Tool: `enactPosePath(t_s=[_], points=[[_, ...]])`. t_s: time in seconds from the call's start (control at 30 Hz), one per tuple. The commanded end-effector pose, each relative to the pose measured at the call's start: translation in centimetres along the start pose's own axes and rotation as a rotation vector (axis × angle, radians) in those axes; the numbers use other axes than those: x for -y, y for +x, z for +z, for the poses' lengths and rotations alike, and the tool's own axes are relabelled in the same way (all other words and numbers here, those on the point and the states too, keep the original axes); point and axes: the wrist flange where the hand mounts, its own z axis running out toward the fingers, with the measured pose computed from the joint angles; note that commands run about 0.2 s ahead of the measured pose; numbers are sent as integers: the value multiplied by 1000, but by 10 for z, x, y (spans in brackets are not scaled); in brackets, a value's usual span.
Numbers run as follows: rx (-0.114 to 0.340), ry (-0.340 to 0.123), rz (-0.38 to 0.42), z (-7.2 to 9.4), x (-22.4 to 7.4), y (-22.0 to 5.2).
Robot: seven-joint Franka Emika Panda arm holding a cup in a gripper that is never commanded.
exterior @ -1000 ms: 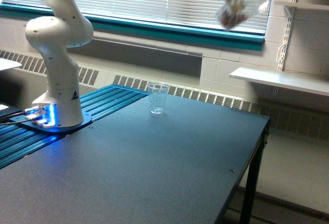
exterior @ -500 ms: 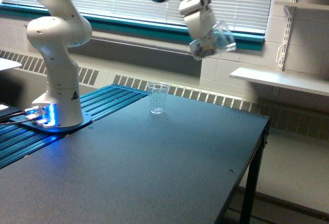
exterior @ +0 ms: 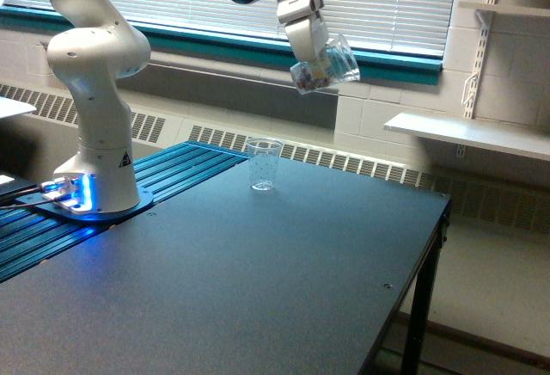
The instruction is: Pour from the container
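One arm in frame, white Franka, base bolted at the exterior view's left on a blue ribbed plate with blue LEDs lit at the foot. Upper links leave the frame at top and re-enter; wrist sits high, in front of the window blinds.

The gripper is clamped on the container, a small clear plastic cup. Fingers are not individually resolvable, but the cup is plainly carried at the end of the hand, so it reads as a closed grasp on the cup. The cup is tilted, with its mouth angled toward the exterior view's right and slightly up. Small dark and light bits are visible inside, bunched at the lower end; what they are cannot be told.

The container hangs in the air, well above the table and well apart from everything on it. It sits up and to the exterior view's right of the tumbler.

The tumbler is a clear tapered cup with faint speckled marks, upright on the dark tabletop near the far edge, just beside the ribbed plate's edge. It looks empty as far as can be seen.

A white shelf is on the wall at the exterior view's right, with a teal window sill behind the arm.
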Motion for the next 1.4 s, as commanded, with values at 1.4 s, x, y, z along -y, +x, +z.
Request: enactPosePath(t_s=[1.4], points=[[146, -247, -271, 15, -44, -193]])
